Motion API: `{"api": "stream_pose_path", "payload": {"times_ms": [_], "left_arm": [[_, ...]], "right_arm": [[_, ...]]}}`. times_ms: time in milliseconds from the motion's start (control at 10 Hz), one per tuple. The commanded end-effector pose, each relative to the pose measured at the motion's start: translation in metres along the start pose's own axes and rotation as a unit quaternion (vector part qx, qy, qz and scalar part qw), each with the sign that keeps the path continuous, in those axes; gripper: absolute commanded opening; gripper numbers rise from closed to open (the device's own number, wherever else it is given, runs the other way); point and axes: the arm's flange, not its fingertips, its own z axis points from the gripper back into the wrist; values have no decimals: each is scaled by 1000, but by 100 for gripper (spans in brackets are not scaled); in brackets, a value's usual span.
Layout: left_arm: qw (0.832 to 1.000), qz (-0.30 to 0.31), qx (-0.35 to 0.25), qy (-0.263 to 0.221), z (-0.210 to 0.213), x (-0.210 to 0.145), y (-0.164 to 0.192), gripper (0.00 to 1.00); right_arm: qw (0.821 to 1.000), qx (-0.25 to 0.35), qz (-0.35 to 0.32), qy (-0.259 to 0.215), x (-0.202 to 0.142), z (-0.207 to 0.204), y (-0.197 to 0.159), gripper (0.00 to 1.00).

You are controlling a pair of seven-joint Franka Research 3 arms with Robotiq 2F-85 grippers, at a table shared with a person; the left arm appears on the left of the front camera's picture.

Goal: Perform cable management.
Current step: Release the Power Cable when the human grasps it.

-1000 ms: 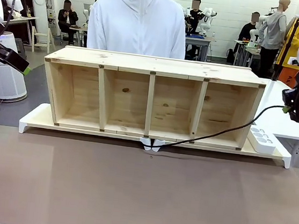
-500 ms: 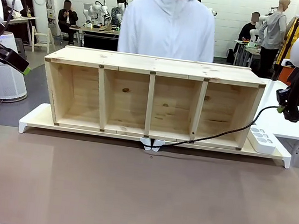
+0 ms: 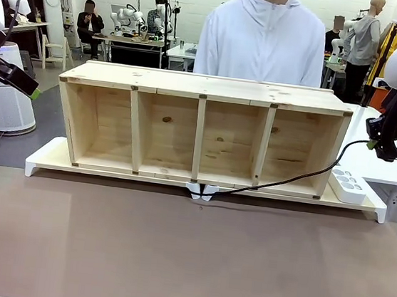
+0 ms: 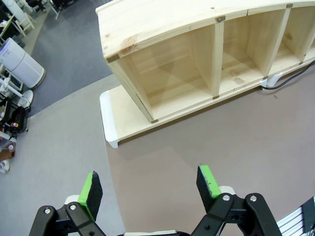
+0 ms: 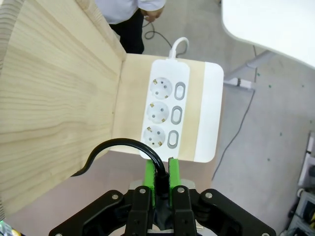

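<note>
The thin black cable (image 3: 288, 179) rises from a white clip (image 3: 202, 190) at the front edge of the base board, to the right and up past the shelf's right end. My right gripper (image 3: 377, 145) holds it there in the air, shut on it. In the right wrist view the cable (image 5: 123, 143) loops out from between the green pads of that gripper (image 5: 161, 178), above the white power strip (image 5: 162, 115). The strip (image 3: 347, 185) lies on the board's right end. At the far left, off the table, my left gripper (image 3: 33, 90) stands open (image 4: 147, 184) with nothing between its fingers.
A long wooden shelf (image 3: 201, 127) with several open compartments stands on a light wooden base board (image 3: 46, 160) across the table's far side. A person in a white hoodie (image 3: 267, 45) stands behind it. A white table (image 3: 390, 167) adjoins at the right. Brown tabletop (image 3: 171, 260) lies in front.
The person has walked to the right behind the shelf. My right gripper has shifted slightly left with the cable still in it. The left arm has not moved.
</note>
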Motion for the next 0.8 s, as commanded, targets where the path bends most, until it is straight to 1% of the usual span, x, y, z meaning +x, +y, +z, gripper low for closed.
{"api": "stream_pose_path", "payload": {"times_ms": [0, 700], "left_arm": [[1000, -1, 4, -3, -2, 1, 0, 100], [1000, -1, 4, -3, -2, 1, 0, 100]], "right_arm": [[1000, -1, 2, 0, -1, 0, -2, 14], [1000, -1, 2, 0, -1, 0, -2, 14]]}}
